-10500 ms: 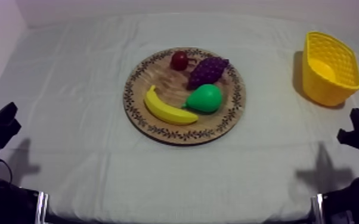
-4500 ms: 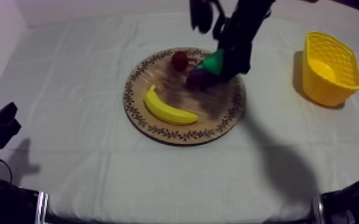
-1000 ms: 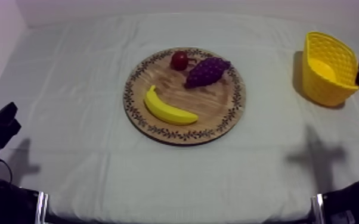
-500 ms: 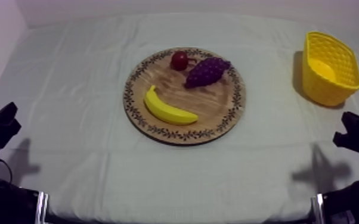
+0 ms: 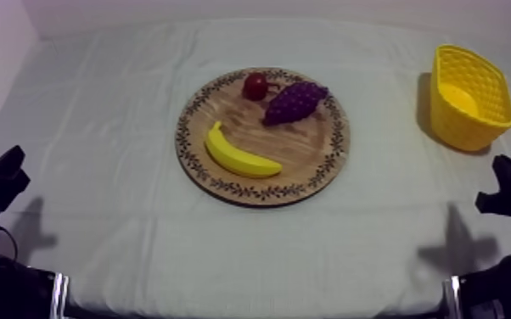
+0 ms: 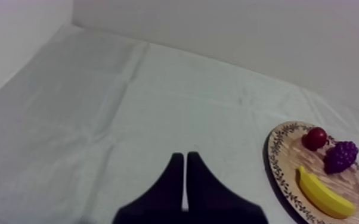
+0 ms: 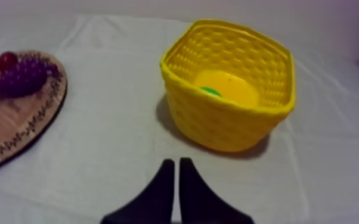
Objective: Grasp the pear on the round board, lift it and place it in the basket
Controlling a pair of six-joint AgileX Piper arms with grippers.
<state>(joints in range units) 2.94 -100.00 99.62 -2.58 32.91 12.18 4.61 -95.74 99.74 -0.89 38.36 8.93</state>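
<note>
Both left gripper (image 6: pixel 185 158) and right gripper (image 7: pixel 176 162), closed and empty, are best parked clear of the basket (image 7: pixel 229 122) holding the pear (image 7: pixel 210 91).

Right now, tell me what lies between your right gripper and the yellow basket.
Nothing but bare cloth separates the right gripper from the yellow basket, as the right wrist view shows.

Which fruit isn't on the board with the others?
The pear: its green shows inside the yellow basket; banana, grapes and small red fruit lie on the board.
</note>
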